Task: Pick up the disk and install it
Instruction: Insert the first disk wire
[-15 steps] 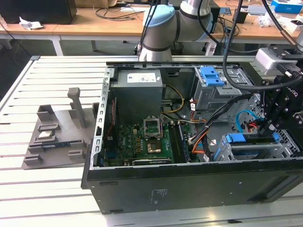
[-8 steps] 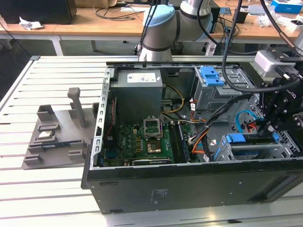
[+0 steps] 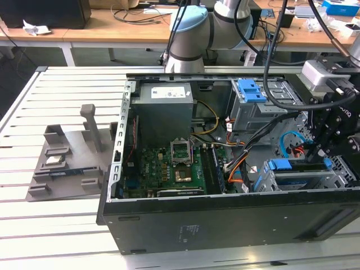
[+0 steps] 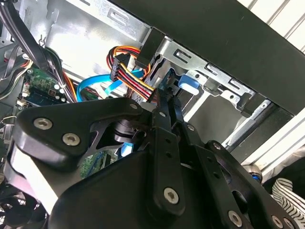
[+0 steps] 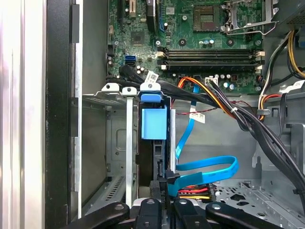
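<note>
The slatted white tabletop point(image 3: 67, 225) carries one open black computer case point(image 3: 225, 225), lying on its side with the interior exposed. Inside it, in the exterior view, sit one grey power-supply box point(image 3: 166, 112), one green motherboard point(image 3: 169, 169) and one grey metal cage point(image 3: 256, 109) with a blue latch. One grey parts fixture point(image 3: 67, 163) rests on the tabletop, at the exterior view's left of the case.

One robot arm point(image 3: 197, 28) reaches over the case from the far side. Its black claw point(image 3: 329, 143) hangs above the drive bay point(image 3: 298, 180) at the exterior view's right end of the case.

The disk point(image 3: 301, 169) stands on edge in that bay, its long axis running along the case's near wall. In the first wrist view the disk point(image 5: 155, 143) appears edge-on as a thin dark slab topped by a blue plastic carrier frame, seated between the bay's metal rails. Its label face is not visible.

In both wrist views the claw point(image 5: 164, 200) is narrowly set, its fingertips point(image 4: 167, 102) closed on the small black plug of one blue data cable beside the disk. One multicoloured power lead point(image 4: 133, 71) lies beside the grip.
</note>
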Robot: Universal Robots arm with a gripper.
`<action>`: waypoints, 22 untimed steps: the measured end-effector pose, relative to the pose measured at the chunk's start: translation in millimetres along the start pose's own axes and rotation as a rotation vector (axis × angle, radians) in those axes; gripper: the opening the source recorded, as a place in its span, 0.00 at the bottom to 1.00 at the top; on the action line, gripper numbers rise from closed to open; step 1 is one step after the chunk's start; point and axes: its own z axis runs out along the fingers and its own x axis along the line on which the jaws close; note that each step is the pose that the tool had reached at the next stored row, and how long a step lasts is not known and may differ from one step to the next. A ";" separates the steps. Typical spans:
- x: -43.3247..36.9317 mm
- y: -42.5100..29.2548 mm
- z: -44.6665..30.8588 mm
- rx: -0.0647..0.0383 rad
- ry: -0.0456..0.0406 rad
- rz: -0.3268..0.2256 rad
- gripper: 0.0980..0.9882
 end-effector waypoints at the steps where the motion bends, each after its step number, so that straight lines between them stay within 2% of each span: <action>1: 0.0 0.0 0.1 0.000 -0.0002 0.000 0.08; 2: -0.1 0.0 0.6 0.000 -0.0015 0.000 0.09; 3: -0.1 0.0 0.4 0.000 -0.0005 0.000 0.23; 6: -0.9 0.2 -2.7 0.000 0.0015 0.000 0.23; 9: -3.4 0.3 -12.4 0.000 0.0076 0.000 0.23; 11: -4.5 0.5 -16.7 0.000 0.0098 0.000 0.22; 12: -5.1 0.5 -18.9 0.000 0.0110 0.000 0.07; 14: -6.4 0.6 -23.9 0.000 0.0137 0.000 0.07; 15: -7.1 0.7 -26.6 0.000 0.0155 0.000 0.01; 19: -9.9 1.0 -41.1 0.000 0.0225 0.001 0.01; 22: -10.4 1.1 -47.1 0.000 0.0240 0.001 0.01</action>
